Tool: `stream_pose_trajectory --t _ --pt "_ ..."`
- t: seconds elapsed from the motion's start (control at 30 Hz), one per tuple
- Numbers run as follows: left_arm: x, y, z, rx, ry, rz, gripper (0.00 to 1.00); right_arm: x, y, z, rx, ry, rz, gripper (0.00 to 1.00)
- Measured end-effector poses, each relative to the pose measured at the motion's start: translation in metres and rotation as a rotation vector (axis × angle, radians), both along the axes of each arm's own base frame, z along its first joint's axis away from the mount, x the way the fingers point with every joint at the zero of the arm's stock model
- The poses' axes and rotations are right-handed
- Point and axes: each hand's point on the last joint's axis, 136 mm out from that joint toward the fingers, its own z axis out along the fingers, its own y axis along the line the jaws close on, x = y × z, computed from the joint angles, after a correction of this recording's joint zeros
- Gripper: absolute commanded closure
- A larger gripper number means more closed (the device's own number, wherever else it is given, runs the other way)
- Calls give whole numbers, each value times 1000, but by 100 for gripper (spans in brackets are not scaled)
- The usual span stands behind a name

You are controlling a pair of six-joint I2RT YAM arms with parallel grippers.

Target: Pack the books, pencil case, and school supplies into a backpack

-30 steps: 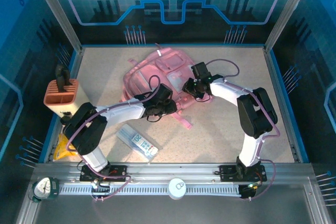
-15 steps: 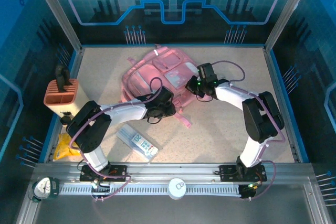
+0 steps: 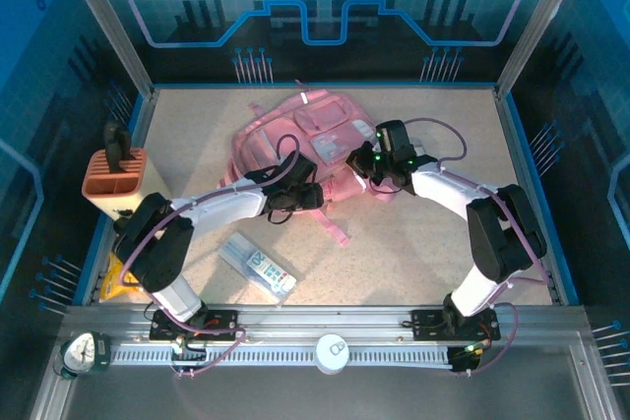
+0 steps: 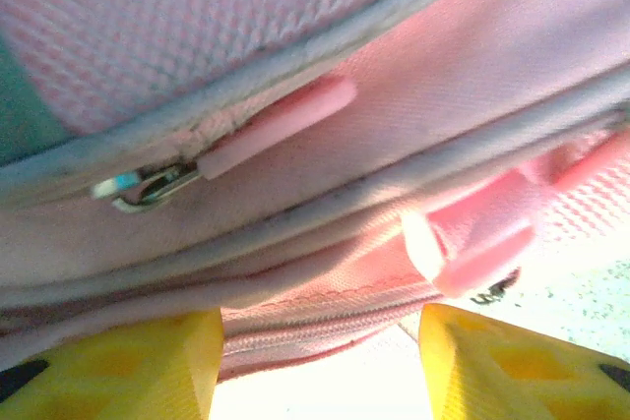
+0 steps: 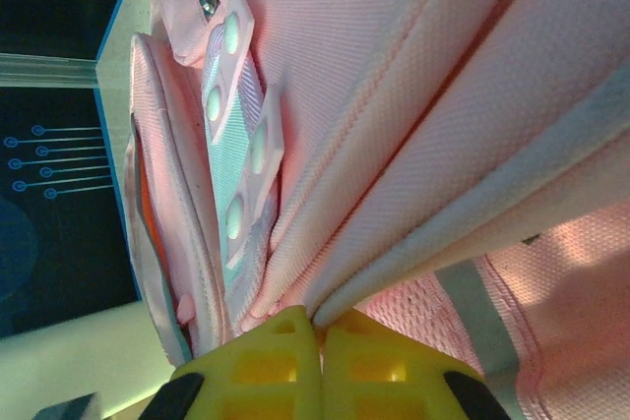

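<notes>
While the right claw point(image 5: 321, 327) is pinched shut, seemingly on a backpack point(image 3: 285, 145) seam, the left claw point(image 4: 320, 351) sits open beside it, gripping nothing.

You'll see the pink backpack point(image 3: 295, 140) lying flat on the table point(image 3: 423, 243), a zipped seam just ahead of the parted left fingers point(image 4: 108, 366) and a fabric fold meeting the tips of the closed right fingers point(image 5: 266, 361). The pale blue-white pencil case point(image 3: 258, 267) lies flat, well behind the left fingers. The yellow packet point(image 3: 110, 282) sits far to their left, partly hidden.
</notes>
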Motion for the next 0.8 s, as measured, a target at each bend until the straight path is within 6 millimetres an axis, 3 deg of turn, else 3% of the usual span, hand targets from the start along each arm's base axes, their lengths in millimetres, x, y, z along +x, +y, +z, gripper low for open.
stream_pose_trajectory --t 0.13,0.23,0.37,0.6,0.8 --pt "-2 -10 22 21 -58 -11 48 -2 3 5 15 -2 -5 100" --pt "-3 -28 37 26 -93 -39 52 -4 5 9 24 -5 -5 100" --pt "10 -54 50 35 -131 -51 55 -4 6 12 33 -8 -10 100" --pt "33 -64 33 120 -110 -2 63 -5 6 9 54 3 -28 100" --pt "43 -61 23 188 -96 47 58 -4 6 10 71 2 -38 100"
